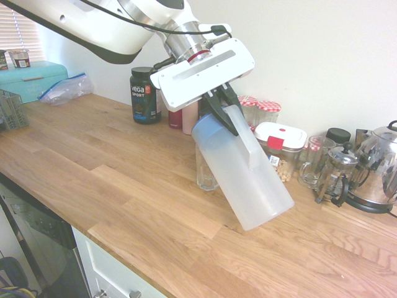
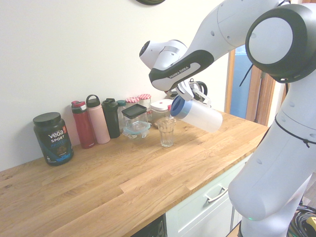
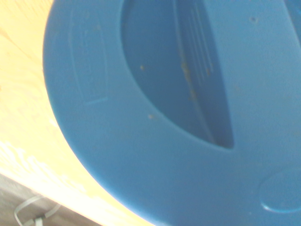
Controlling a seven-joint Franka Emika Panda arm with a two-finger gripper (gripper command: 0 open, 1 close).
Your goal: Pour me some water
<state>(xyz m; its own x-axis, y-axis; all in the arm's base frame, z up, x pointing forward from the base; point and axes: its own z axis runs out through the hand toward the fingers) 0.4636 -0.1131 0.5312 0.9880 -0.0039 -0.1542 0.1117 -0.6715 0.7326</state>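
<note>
Jaws were closed tight on the handle of the big cloudy pitcher (image 1: 245, 171), seen from the first exterior view. It leaned up in the air over the middle of the wooden worktop (image 1: 118, 186), with its blue lid (image 1: 209, 127) higher than its bottom. The clear drinking glass (image 2: 166, 133) stood upright on the worktop, just beside the lid end and lower down. I could not tell if the two touched.

Under the front edge was a pale green drawer (image 2: 212, 195).

Along the back edge, going from the near end to the far end, came a shiny kettle (image 1: 375, 167), then a little coffee press (image 1: 338, 171) and a glass mug (image 1: 315, 161). Next was a see-through box with a white lid (image 1: 280, 136), near two jars with red checked lids (image 1: 267, 107). After them came a clear tub with a black lid (image 2: 135, 121), a black bottle (image 2: 111, 118), a pink bottle (image 2: 98, 121), a red bottle (image 2: 83, 126) and a fat black Vega jar (image 1: 146, 96).

Way over by the far end were a crumpled plastic bag (image 1: 66, 90), a wire basket (image 1: 12, 110) and a blue-green box (image 1: 31, 81) with two small cups (image 1: 20, 59) on top.
</note>
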